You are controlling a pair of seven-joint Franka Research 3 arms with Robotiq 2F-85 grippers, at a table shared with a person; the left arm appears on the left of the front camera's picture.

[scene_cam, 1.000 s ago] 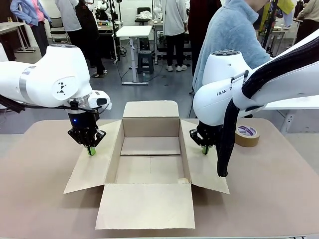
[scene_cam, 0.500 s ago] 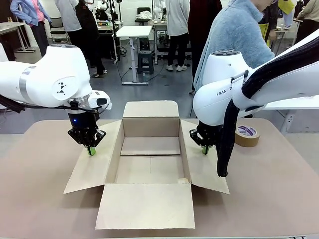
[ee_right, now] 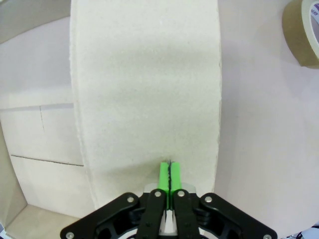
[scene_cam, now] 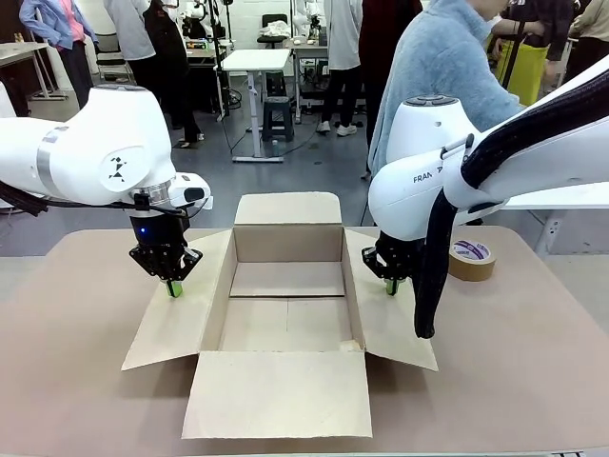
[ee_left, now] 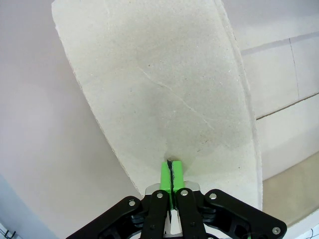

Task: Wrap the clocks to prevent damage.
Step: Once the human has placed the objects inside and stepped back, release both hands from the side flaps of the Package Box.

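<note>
Beyond the tan table (scene_cam: pixel 533 381) a workshop with people and desks fills the background, and in the front view a cardboard box (scene_cam: pixel 288 243) lies open at the centre, its inside bare. The left gripper (scene_cam: pixel 173 288) stands tip-down on the left flap (scene_cam: pixel 176 328) and the right gripper (scene_cam: pixel 391 287) on the right flap (scene_cam: pixel 392 333). A brown tape roll (scene_cam: pixel 471 259) rests just past the right arm. Over the last second neither arm, box nor roll has shifted, and only some of the people at the far side have moved a little. By my reading the arms are simply pinning the flaps open and waiting (where the clocks are, I cannot tell). From the left wrist, the green fingers (ee_left: pixel 165 172) are pressed together on nothing, tips meeting the pale flap. From the right wrist it is the same: fingers (ee_right: pixel 164 174) closed flat against each other on the flap, with the tape roll at the top corner.
</note>
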